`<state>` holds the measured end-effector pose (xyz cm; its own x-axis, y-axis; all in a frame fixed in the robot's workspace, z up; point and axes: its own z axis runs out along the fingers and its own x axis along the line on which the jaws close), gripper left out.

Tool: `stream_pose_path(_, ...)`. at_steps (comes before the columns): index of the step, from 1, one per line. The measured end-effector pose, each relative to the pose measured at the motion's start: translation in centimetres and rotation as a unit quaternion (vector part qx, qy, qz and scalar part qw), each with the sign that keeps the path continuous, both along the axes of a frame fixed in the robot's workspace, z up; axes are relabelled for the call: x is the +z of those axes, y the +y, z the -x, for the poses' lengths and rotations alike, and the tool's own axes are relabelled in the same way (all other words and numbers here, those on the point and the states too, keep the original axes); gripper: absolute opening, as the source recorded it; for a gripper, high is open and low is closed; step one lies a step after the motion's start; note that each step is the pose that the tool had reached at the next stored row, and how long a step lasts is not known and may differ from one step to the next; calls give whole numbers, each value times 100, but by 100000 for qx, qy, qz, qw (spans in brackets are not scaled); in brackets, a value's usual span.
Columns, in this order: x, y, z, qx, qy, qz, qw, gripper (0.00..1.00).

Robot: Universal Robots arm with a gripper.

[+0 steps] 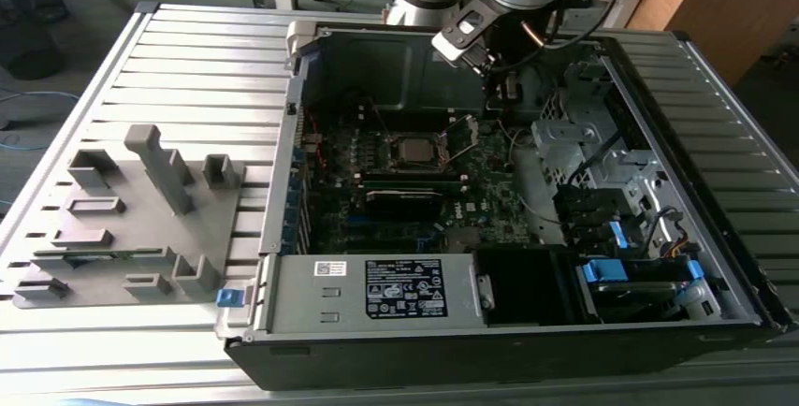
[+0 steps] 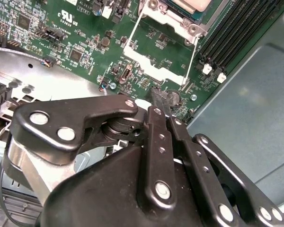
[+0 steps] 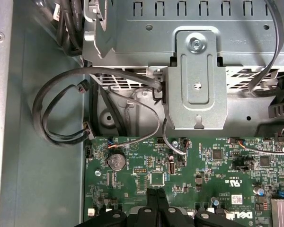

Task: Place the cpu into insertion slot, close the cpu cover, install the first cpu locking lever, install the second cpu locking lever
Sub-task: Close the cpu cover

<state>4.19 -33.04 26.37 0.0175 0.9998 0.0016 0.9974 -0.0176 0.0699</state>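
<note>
green motherboard beneath end effector, fingers tight together, nothing held

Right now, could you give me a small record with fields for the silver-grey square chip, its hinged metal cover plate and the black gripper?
cpu: silver-grey square chip, seated in the insertion slot
cpu cover: thin silver frame plate, swung open, off the chip
gripper: black, fingers together, nothing seen between them, over the green circuit board
setting: open black computer case on a slatted metal table
</note>
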Motion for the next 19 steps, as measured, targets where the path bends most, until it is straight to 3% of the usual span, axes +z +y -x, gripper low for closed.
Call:
stream_pose_path(7,-4,0,0,2,72,-18,100000,11)
stream_pose_path(19,-118,0,0,-8,-46,-3,100000,11)
